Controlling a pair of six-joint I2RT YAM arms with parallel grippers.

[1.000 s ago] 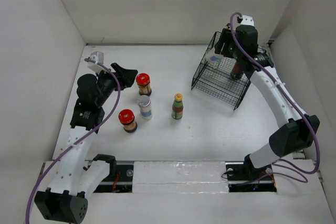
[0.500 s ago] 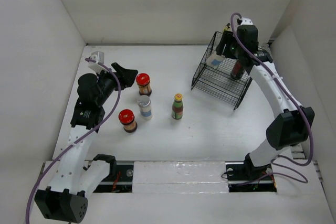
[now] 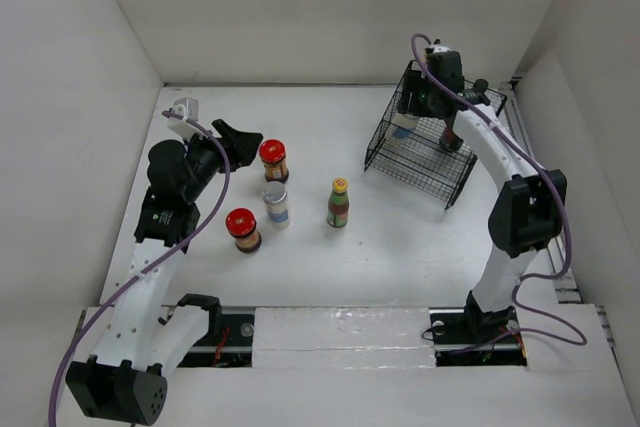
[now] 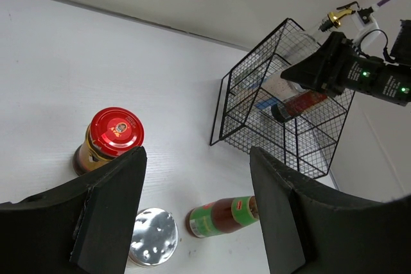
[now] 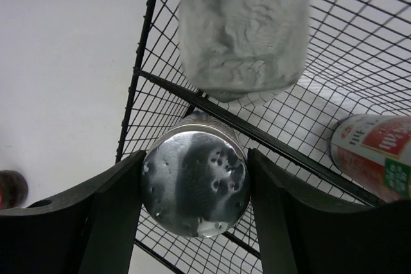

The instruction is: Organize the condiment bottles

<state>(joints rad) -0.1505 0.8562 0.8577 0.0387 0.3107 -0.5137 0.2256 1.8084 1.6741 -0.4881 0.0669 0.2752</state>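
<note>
A flat white surface (image 3: 400, 247) fills the middle of the top view, matte and evenly lit, with only faint soft shadows on it. Plain white panels enclose it on three sides: a back wall (image 3: 330, 7) across the upper frame, a left wall (image 3: 60, 97) sloping down the left edge and a right wall (image 3: 605, 67) at the upper right. A thin dark seam runs where the back wall meets the surface. Along the bottom of the frame, a glossy white strip (image 3: 340, 332) catches small bright reflections.
</note>
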